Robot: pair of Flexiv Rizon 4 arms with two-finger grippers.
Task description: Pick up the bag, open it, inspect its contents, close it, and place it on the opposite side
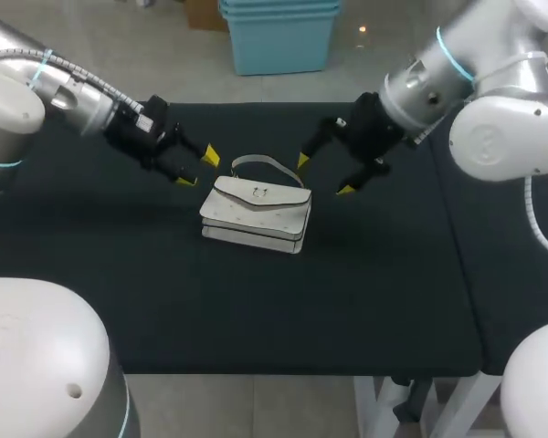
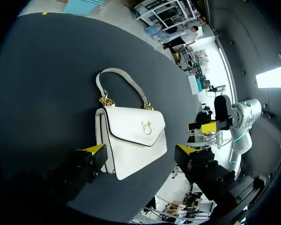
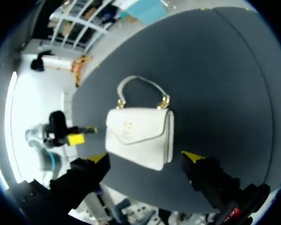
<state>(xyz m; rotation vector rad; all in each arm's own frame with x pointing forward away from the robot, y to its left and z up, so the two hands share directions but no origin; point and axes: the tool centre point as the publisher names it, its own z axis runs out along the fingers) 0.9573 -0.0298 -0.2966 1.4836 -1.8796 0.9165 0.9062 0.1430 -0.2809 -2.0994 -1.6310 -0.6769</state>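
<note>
A small white handbag [image 1: 256,213] with a flap, gold clasp and curved handle [image 1: 258,164] lies flat on the black table [image 1: 256,310], its flap shut. My left gripper [image 1: 197,169] hovers open just left of the handle. My right gripper [image 1: 324,175] hovers open just right of the bag. In the left wrist view the bag [image 2: 133,138] lies ahead of and between the spread fingers of the left gripper [image 2: 143,151], untouched. The right wrist view shows the bag [image 3: 139,136] ahead of the open right gripper [image 3: 147,157], with the handle [image 3: 139,86] pointing away.
A blue bin [image 1: 279,32] stands on the floor beyond the table's far edge. A seam [image 1: 457,237] runs where a second black tabletop joins on the right. My other arm's yellow-tipped gripper [image 2: 203,126] shows past the bag in the left wrist view.
</note>
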